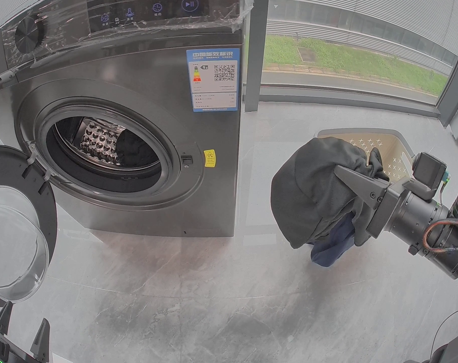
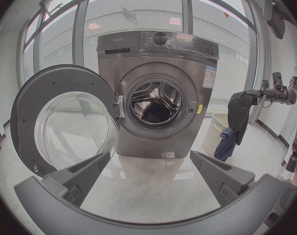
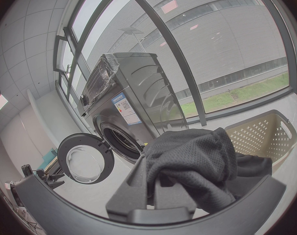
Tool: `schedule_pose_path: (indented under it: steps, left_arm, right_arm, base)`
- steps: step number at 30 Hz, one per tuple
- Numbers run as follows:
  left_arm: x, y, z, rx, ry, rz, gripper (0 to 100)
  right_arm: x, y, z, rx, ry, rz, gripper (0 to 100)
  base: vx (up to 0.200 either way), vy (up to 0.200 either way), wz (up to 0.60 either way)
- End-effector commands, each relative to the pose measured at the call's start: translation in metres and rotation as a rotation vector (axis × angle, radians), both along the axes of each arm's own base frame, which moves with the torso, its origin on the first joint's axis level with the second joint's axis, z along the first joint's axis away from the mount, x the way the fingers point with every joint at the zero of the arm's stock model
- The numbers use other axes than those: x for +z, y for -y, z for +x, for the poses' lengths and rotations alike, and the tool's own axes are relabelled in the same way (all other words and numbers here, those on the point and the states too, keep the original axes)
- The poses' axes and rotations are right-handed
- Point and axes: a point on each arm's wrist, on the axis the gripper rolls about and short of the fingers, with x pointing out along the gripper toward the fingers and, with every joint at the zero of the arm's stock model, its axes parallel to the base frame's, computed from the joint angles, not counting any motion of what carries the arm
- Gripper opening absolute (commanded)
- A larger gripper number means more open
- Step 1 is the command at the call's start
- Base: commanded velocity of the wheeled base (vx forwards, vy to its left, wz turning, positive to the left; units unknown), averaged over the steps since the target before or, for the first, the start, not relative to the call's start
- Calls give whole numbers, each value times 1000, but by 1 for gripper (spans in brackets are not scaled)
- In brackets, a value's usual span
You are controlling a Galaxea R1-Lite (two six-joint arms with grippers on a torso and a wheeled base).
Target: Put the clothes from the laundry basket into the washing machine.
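Black mesh garment point(image 1: 309, 192) clamped in right end effector point(image 1: 347, 202) by beige laundry basket point(image 1: 390, 147); open grey washing machine point(image 1: 153, 76) at 9 o'clock.

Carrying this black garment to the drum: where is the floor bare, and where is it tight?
Bare floor spans from the washing machine front to the laundry basket. Crowded there: the black garment hangs from the right gripper. Also tight on the robot's left, where the open door juts out.

Glossy grey marbled floor point(image 1: 188, 298): bears a steel-grey washing machine point(image 1: 153, 71) at the left, round door point(image 1: 17, 228) swung open, and a beige perforated laundry basket point(image 1: 390, 149) well apart at the right, beside the window point(image 1: 360, 36)
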Motion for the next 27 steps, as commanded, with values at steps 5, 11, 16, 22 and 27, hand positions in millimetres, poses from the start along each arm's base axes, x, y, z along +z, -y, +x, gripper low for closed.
schedule_pose_path:
  steps: [5, 11, 16, 22, 27]
  left_arm:
    - [-5, 0, 0, 0, -3, 0, 100]
    - [-5, 0, 0, 0, -3, 0, 100]
    - [-5, 0, 0, 0, -3, 0, 100]
    - [-5, 0, 0, 0, -3, 0, 100]
    - [-5, 0, 0, 0, -3, 0, 100]
  right_arm:
    - [-1, 0, 0, 1, -2, -2, 0]
    - [-1, 0, 0, 1, -4, -4, 0]
    - [-2, 0, 0, 1, -8, -4, 0]
    - [-4, -1, 1, 1, -12, -8, 0]
    - [-4, -1, 1, 1, -12, -8, 0]
  base:
    - [-200, 0, 0]
    - [-167, 0, 0]
    - [0, 0, 0]
    - [0, 100, 0]
    - [0, 200, 0]
